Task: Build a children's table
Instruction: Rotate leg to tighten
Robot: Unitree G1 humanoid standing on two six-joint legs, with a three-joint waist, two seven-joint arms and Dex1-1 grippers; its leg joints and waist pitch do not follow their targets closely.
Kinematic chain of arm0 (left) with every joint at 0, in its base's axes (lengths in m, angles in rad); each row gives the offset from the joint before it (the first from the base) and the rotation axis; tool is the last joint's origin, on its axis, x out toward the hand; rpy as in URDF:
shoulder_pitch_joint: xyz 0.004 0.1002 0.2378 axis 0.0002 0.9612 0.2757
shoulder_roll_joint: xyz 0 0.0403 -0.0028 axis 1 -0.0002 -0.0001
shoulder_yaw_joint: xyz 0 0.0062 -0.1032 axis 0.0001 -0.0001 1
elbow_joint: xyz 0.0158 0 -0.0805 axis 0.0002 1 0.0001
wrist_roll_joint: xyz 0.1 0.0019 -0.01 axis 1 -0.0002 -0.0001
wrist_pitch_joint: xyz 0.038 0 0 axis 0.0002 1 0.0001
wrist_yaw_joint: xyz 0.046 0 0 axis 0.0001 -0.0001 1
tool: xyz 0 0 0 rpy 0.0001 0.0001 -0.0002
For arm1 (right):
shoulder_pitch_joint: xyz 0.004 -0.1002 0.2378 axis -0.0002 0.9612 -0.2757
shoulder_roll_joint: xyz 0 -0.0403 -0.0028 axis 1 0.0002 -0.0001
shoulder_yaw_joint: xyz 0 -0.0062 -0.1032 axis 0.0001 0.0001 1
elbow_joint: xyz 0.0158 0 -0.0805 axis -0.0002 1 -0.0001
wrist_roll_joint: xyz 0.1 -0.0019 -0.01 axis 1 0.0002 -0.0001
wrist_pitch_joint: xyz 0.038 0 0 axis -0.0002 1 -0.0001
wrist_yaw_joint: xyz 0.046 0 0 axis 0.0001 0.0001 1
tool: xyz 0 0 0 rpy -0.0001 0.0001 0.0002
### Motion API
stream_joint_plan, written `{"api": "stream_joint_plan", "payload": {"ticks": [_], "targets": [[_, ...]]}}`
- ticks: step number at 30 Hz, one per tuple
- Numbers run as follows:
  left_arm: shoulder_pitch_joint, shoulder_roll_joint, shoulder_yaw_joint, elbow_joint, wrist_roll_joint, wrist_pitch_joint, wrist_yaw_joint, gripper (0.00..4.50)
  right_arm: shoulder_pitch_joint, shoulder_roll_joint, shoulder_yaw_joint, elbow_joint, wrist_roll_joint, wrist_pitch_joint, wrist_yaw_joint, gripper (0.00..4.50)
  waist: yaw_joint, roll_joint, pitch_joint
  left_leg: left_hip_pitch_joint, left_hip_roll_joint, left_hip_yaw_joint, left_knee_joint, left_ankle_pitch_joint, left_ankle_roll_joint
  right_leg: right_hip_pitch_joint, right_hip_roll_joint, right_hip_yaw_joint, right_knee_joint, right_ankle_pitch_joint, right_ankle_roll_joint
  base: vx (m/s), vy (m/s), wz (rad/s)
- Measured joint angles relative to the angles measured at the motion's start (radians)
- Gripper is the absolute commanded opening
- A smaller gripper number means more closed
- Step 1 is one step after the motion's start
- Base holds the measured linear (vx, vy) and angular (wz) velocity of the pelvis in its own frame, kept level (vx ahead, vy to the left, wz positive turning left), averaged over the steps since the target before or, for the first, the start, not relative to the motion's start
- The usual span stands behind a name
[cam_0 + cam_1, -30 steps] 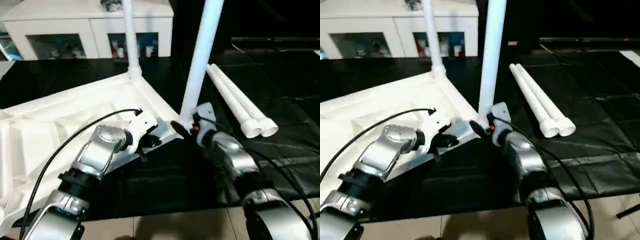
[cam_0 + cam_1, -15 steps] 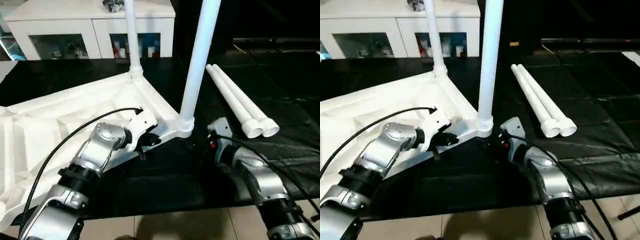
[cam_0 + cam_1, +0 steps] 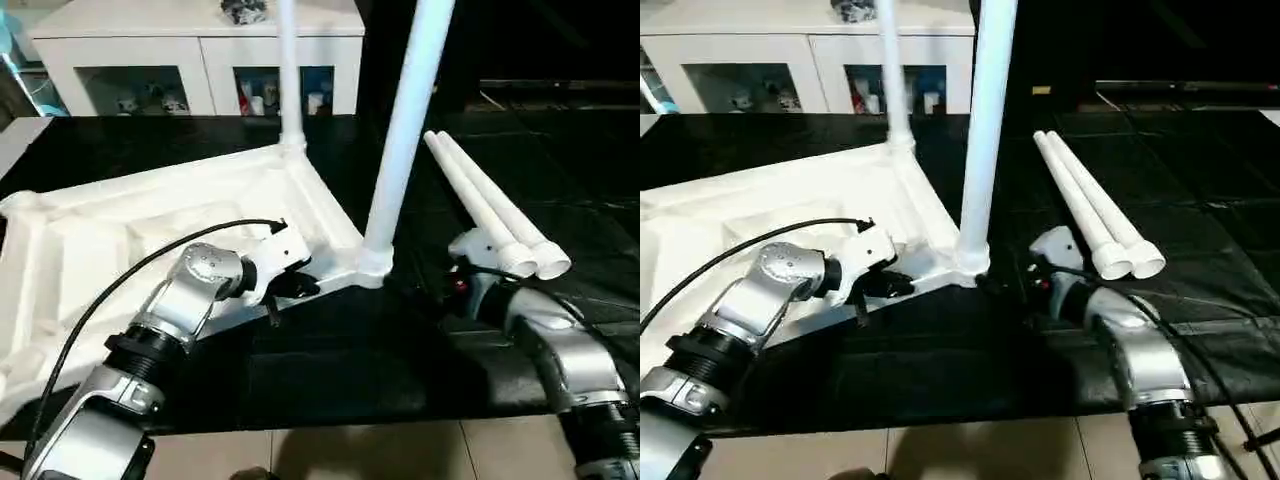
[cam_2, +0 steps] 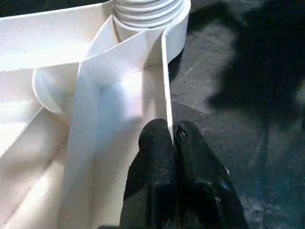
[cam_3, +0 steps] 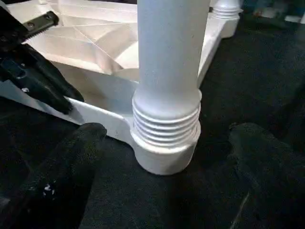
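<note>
Left claw (image 4: 172, 138) clenched on the tabletop (image 3: 150, 220) rim, clearest from its wrist. Right claw (image 5: 167, 152) released, straddling the near leg (image 3: 405, 130) in its corner socket. Far leg (image 3: 290, 75) upright; two loose legs (image 3: 490, 205) on the black counter (image 3: 350, 360).

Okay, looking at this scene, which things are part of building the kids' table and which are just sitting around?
Part of the job:
- tabletop, upside down, its rim pinched by the left gripper
- two standing legs in corner sockets, the right gripper open around the nearer one
- two loose legs on the black mat

Just lying about:
- white cabinet behind
- black mat
</note>
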Motion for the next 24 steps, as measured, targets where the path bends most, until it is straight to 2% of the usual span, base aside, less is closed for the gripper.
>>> {"api": "stream_joint_plan", "payload": {"ticks": [2,5,9,14,24], "targets": [[0.0,0.013,-0.005,0.004,-0.002,-0.026,-0.03,0.0,0.0,0.009,-0.007,0.002,0.002,-0.048,-0.001,4.45,0.0,0.0,0.0,0.0,0.0,0.0,0.0,0.0,0.0,0.0,0.0,0.0,0.0,0.0,0.0,0.0,0.0,0.0],[0.0,0.023,-0.013,0.009,-0.008,-0.059,-0.071,0.0,-0.003,0.001,-0.008,0.002,0.008,-0.051,0.026,4.45,0.008,0.0,0.0,-0.001,0.0,0.0,0.0,0.0,0.0,0.0,0.0,0.0,0.0,0.0,0.0,0.0,0.0,0.0],[0.0,0.04,-0.035,0.012,-0.017,-0.111,-0.142,0.0,-0.008,-0.042,0.022,0.008,0.025,-0.048,0.138,4.45,0.027,0.0,0.0,-0.001,0.0,0.0,0.002,-0.001,0.001,0.0,0.0,0.0,0.001,0.0,0.0,0.0,0.0,0.0],[-0.001,0.052,-0.053,0.015,-0.016,-0.149,-0.187,0.0,-0.045,-0.056,0.043,0.054,0.008,-0.107,0.195,4.45,0.03,0.001,0.0,-0.001,0.0,0.0,0.006,-0.001,0.001,0.001,-0.001,0.0,0.003,0.0,0.0,0.0,0.0,0.0],[-0.013,0.056,-0.074,0.033,-0.013,-0.191,-0.223,0.0,-0.082,-0.086,0.066,0.099,0.011,-0.11,0.312,4.45,0.033,0.001,0.0,-0.001,0.001,0.0,0.012,-0.001,0.002,0.001,-0.002,0.0,0.01,0.0,0.0,0.0,0.0,0.0]]}}
